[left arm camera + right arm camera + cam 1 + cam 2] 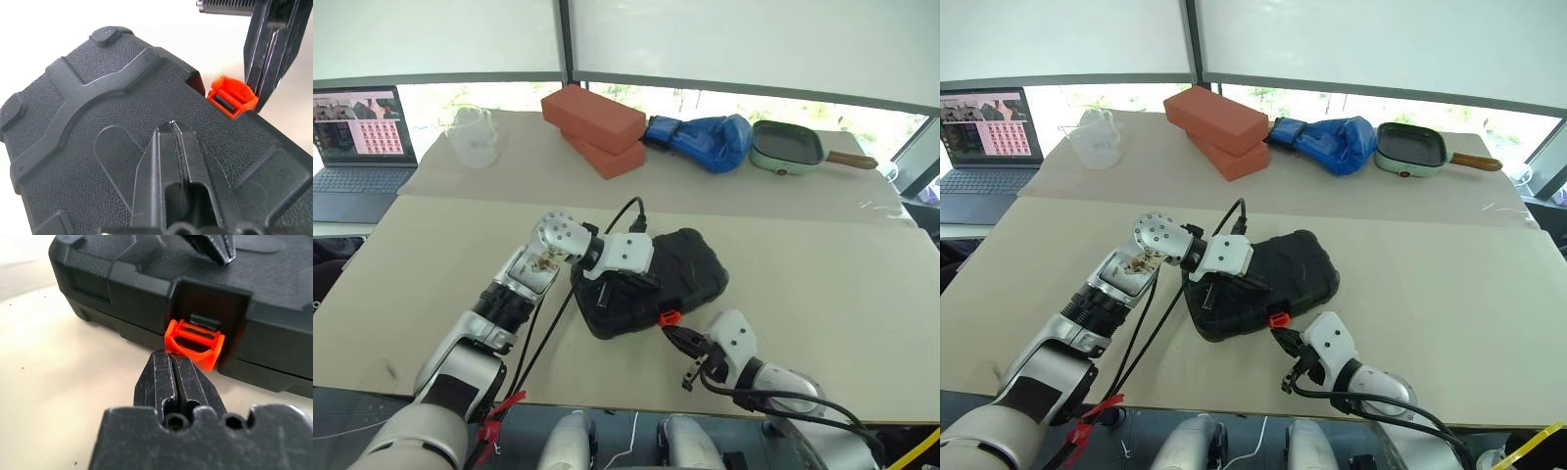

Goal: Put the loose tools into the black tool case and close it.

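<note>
The worktop [822,264] carries the black tool case [690,269] near its front edge, lid down, with no loose tools visible on the surface around it, so the packing appears done and the step in hand is the last one: fastening the case.

The left hand [625,292] lies on top of the lid, its two fingers pressed together and holding nothing; in the left wrist view the closed fingers [166,161] rest flat against the textured lid, apparently pinning it down.

The right hand [674,335] sits at the front edge of the case, fingers likewise shut and empty. The right wrist view puts its closed fingertips just below the orange latch [194,343], touching it or very nearly so; the angle makes contact hard to confirm.

The latch itself is tilted outward from the case wall, with its dark inner bar exposed in the recess, so it reads as not yet snapped home.

Judging from this, the next move calls for the right hand to push the orange latch upward and inward against the front wall until it catches, while the left hand bears down on the lid so the two halves do not spring apart or the case slide back across the worktop.
</note>
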Motion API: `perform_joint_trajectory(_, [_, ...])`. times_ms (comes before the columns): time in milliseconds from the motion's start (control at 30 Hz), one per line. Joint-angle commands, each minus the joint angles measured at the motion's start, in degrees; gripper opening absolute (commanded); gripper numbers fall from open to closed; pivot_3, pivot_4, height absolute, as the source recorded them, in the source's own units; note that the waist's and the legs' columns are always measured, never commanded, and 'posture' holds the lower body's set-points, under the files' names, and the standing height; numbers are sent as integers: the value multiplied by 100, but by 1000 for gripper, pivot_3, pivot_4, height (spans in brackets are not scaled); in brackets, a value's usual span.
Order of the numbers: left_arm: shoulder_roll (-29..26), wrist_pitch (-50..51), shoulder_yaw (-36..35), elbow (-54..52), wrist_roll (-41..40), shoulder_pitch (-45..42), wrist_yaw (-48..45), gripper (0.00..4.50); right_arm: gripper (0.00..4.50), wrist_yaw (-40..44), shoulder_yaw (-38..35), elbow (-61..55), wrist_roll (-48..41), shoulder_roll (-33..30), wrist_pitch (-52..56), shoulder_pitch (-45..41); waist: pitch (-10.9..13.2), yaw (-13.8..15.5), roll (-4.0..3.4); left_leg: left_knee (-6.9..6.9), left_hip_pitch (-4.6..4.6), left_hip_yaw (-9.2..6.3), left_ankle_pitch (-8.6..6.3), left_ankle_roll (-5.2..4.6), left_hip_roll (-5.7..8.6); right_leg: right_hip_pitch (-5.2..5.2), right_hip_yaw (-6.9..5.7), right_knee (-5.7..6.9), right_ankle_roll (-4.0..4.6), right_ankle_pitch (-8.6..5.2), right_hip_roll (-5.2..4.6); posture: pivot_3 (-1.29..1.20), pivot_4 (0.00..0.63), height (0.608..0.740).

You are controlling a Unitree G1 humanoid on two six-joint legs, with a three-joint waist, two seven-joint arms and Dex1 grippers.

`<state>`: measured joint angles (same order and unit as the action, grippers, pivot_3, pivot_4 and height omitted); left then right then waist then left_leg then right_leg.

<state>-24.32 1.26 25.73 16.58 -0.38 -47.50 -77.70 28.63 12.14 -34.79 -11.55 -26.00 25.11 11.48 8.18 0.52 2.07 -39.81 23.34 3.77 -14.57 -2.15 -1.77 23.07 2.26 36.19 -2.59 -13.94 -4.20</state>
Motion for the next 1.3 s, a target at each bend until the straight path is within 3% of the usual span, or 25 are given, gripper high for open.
perform_joint_trajectory(33, [-67, 103, 259, 158, 287, 185, -44, 0, 15, -4, -106, -137, 3, 52, -281, -110, 0, 0, 0, 0, 0, 0, 0, 0, 0, 0, 0, 0, 0, 0, 0, 0, 150, 738])
perform_joint_trajectory(567, [7, -54, 328, 345, 351, 223, 21, 0, 15, -30, -471, -218, 102, -107, -478, -270, 0, 7, 0, -2, -1, 0, 0, 0, 0, -2, 0, 0, -1, 1, -2, 0, 150, 738])
perform_joint_trajectory(1100, [-75, 110, 252, 225, 371, 360, 138, 0, 15, 308, -414, 123, 12, -173, -280, -1014, -1, -69, 1, -3, -10, 3, 2, 1, -7, -2, 11, 2, 10, 9, 21, 0, 150, 738])
perform_joint_trajectory(1167, [-145, 236, 158, 225, 318, 363, 137, 0, 588, 484, -602, -14, -209, -334, -84, -989, -1, -74, 1, -3, -11, 3, 2, 1, -8, -2, 13, 2, 11, 10, 21, 0, 150, 738])
perform_joint_trajectory(1300, [-511, 1018, -350, -177, -175, 479, -28, 1087, 1737, 1300, -1434, -192, -1096, -1081, 346, -965, -2, -95, -1, 0, -9, 3, 2, 1, -13, 0, 15, 2, 10, 10, 20, 0, 150, 738])
